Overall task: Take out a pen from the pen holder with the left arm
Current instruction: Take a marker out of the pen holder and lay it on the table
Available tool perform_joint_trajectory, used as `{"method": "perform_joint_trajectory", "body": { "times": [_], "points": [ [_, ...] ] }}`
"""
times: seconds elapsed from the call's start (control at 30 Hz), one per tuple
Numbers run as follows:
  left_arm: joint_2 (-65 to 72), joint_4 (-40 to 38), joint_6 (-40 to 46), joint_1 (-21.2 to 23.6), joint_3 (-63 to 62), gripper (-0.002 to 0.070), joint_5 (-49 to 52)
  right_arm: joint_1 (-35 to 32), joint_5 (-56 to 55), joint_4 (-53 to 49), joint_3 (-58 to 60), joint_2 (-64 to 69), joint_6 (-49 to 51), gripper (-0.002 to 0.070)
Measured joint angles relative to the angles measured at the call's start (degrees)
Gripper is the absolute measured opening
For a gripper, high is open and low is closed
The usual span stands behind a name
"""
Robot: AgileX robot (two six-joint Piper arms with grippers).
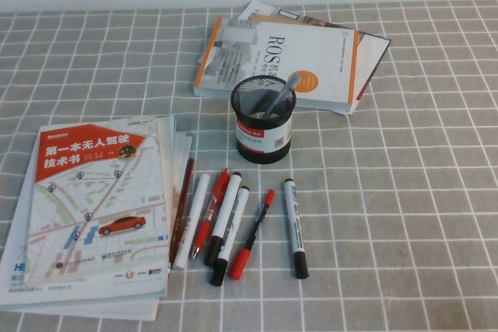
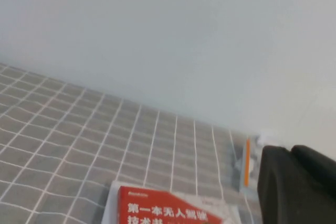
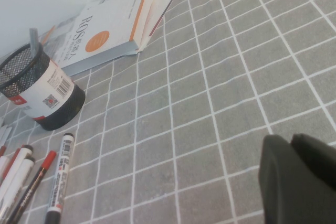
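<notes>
The black mesh pen holder (image 1: 263, 126) stands upright mid-table, also seen in the right wrist view (image 3: 39, 90). A grey pen (image 1: 282, 92) leans inside it, its end sticking above the rim (image 3: 33, 40). Neither arm shows in the high view. In the left wrist view, my left gripper (image 2: 291, 150) is shut on nothing, raised at the table's left side above the red-cover book (image 2: 163, 211), far from the holder. My right gripper (image 3: 291, 139) is also shut and empty, low over bare tablecloth to the right of the holder.
Several pens and markers (image 1: 233, 223) lie in a row in front of the holder. The red-cover book (image 1: 89, 200) lies on other papers at the left. A white and orange ROS book (image 1: 296, 60) rests on another book behind the holder.
</notes>
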Motion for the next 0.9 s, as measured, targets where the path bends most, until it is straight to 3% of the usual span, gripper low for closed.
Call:
{"method": "perform_joint_trajectory", "body": {
  "times": [0.1, 0.2, 0.33, 0.43, 0.57, 0.73, 0.83, 0.9],
  "points": [
    [8.4, -5.3, 9.4, -0.2, -7.4, -0.0004, 4.9, 0.0, 0.0, 0.0, 0.0, 0.0, 0.0, -0.0013],
    [17.0, -16.3, 23.8, -2.3, -12.6, -0.0004, 7.6, 0.0, 0.0, 0.0, 0.0, 0.0, 0.0, -0.0013],
    [29.7, -31.9, 48.9, -8.7, -17.7, -0.0004, 10.7, 0.0, 0.0, 0.0, 0.0, 0.0, 0.0, -0.0013],
    [38.8, -37.1, 59.9, -14.7, -21.8, -0.0004, 11.1, 0.0, 0.0, 0.0, 0.0, 0.0, 0.0, -0.0013],
    [51.6, -38.2, 64.4, -21.1, -28.2, -0.0004, 10.9, 0.0, 0.0, 0.0, 0.0, 0.0, 0.0, -0.0013],
    [66.7, -38.4, 64.9, -23.6, -39.1, -0.0001, 14.3, 0.0, 0.0, 0.0, 0.0, 0.0, 0.0, -0.0013],
    [74.4, -38.1, 64.9, -23.9, -46.1, 0.0046, 17.5, 0.0, 0.0, 0.0, 0.0, 0.0, 0.0, -0.0013],
    [78.7, -37.5, 64.9, -23.9, -50.4, 0.0113, 19.7, 0.0, 0.0, 0.0, 0.0, 0.0, 0.0, -0.0013]
  ]
}}
